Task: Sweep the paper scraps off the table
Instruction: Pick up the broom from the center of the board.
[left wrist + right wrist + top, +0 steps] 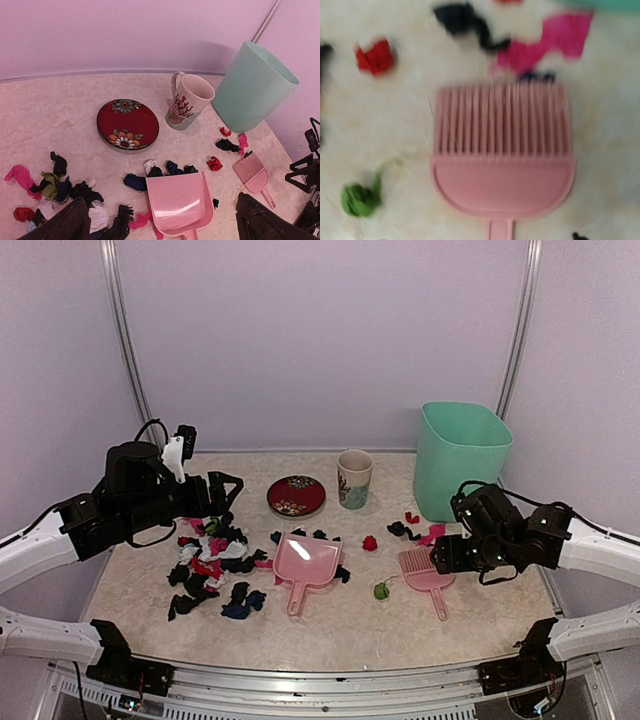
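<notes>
Plainly, no sweeping is done yet: the scraps (pixel 210 565) are spread over the surface (pixel 330 635) and the dustpan (pixel 305 562) is seen empty. Nearest the arms, the biggest heap, mostly black with red, pink and white, is found on the left. A lone green scrap (pixel 381 591) lies between the dustpan and the brush (pixel 425 575). Both tools are laid flat, handles pointed toward the near edge.

The right claw (pixel 440 556) is held just over the brush head. Its jaws are apart, and no grip is shown. The left claw (pixel 228 495) is spread wide and empty above the far side of the heap.

Farther back, dark scraps are lined along the dustpan's lip and a red scrap (pixel 369 542) is set to the right of it. Black and pink bits (pixel 415 530) are scattered before the bin (pixel 460 455). A plate (pixel 296 496) and a cup (pixel 353 478) are placed behind.

The scraps are judged feather-light, soft and crumpled. They are likely to be flicked or rolled aside rather than pushed cleanly, so pinching them singly is ill advised. The brush is judged to be stiff, light plastic, best taken by its thin handle close to the head. It may slide on the smooth surface when pinched.
</notes>
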